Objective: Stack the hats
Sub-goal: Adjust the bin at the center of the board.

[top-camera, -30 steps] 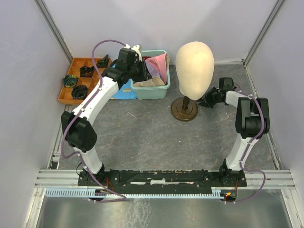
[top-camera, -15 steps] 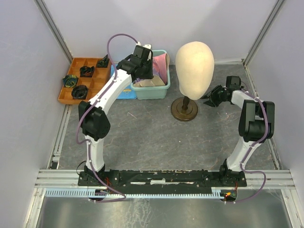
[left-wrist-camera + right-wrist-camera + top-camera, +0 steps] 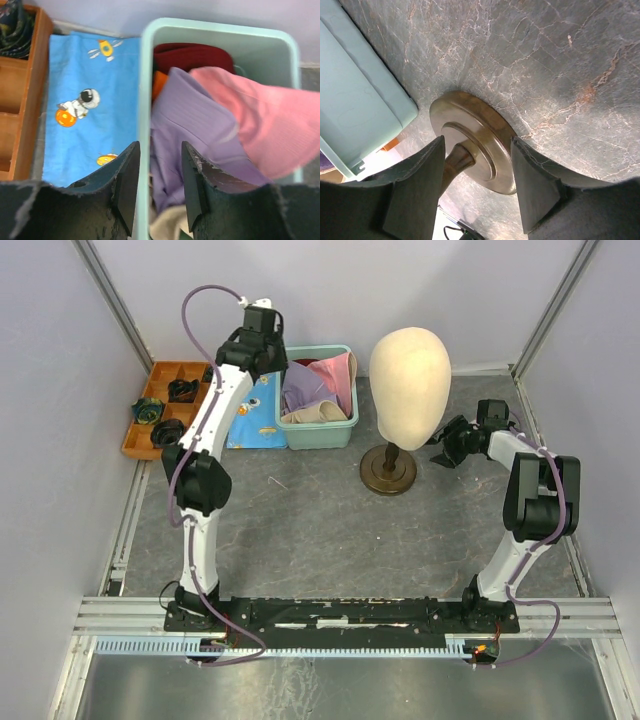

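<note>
- Left arm has swung back-left from a sec ago: it was over the bin (image 3: 215, 30), and now the left gripper (image 3: 159, 150) hangs above the bin's left rim, w/ the blue cloth (image 3: 90, 100) on one side and the hats on the other.
- Its jaws stand apart w/ nothing between them. No hat came up w/ it, so we judge that pass gave no pick.
- All hats we can see are in the bin, in a loose heap and not a neat stack: lavender hat (image 3: 195, 125) on top at centre, pink hat (image 3: 260, 125) draped to the right, dark red hat (image 3: 192, 55) at the back, orange hat (image 3: 157, 82) a sliver by the left wall, cream-beige hat (image 3: 167, 227) at the near end.
- Right gripper (image 3: 476, 142) has edged slightly away from the mannequin head (image 3: 408, 370); its jaws are parted wider than before and empty, framing the stand base (image 3: 480, 165) w/o touching, as far as we can tell.
- For the task: stacking not begun. We reckon the lavender hat is the easiest first grab.
</note>
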You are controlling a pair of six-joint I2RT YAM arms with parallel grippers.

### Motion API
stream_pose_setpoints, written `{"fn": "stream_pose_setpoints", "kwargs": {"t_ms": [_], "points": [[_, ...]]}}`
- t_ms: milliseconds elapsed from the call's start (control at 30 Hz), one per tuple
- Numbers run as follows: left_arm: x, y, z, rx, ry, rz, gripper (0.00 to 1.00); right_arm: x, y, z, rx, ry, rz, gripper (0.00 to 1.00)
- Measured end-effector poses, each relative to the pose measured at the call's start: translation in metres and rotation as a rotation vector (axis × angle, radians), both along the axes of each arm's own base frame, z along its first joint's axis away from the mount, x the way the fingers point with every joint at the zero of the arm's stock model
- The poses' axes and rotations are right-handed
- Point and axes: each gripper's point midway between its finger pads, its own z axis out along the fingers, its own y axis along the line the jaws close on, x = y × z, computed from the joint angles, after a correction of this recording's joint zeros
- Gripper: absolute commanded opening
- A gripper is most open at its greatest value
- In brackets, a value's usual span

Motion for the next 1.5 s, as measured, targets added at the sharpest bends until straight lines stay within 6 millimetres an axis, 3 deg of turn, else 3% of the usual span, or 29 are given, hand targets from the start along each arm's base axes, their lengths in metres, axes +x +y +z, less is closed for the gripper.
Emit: {"fn": "stream_pose_setpoints", "kwargs": {"t_ms": [167, 367, 600, 733, 1000, 1233, 1500], "points": [[0.024, 0.031, -0.046, -0.043, 0.079, 0.064, 0.48, -0.001, 0.000, 0.003, 0.004, -0.004, 0.000, 0.65], [0.038, 0.006, -0.099, -0.121, 0.156, 0.009, 0.49, -0.002, -0.004, 0.008, 0.000, -0.011, -0.005, 0.66], [0.041, -0.025, -0.093, -0.190, 0.128, -0.068, 0.50, -0.002, -0.010, 0.008, -0.006, -0.012, -0.010, 0.66], [0.043, -0.031, -0.091, -0.198, 0.113, -0.077, 0.51, -0.002, -0.012, 0.008, -0.007, -0.011, -0.014, 0.66], [0.045, -0.032, -0.091, -0.201, 0.101, -0.078, 0.51, -0.002, -0.015, 0.008, -0.007, -0.011, -0.021, 0.66], [0.045, -0.025, -0.093, -0.191, 0.111, -0.059, 0.37, -0.002, -0.015, 0.008, -0.007, -0.011, -0.021, 0.66], [0.046, -0.012, -0.096, -0.175, 0.120, -0.028, 0.29, -0.002, -0.015, 0.008, -0.007, -0.012, -0.021, 0.65]]}}
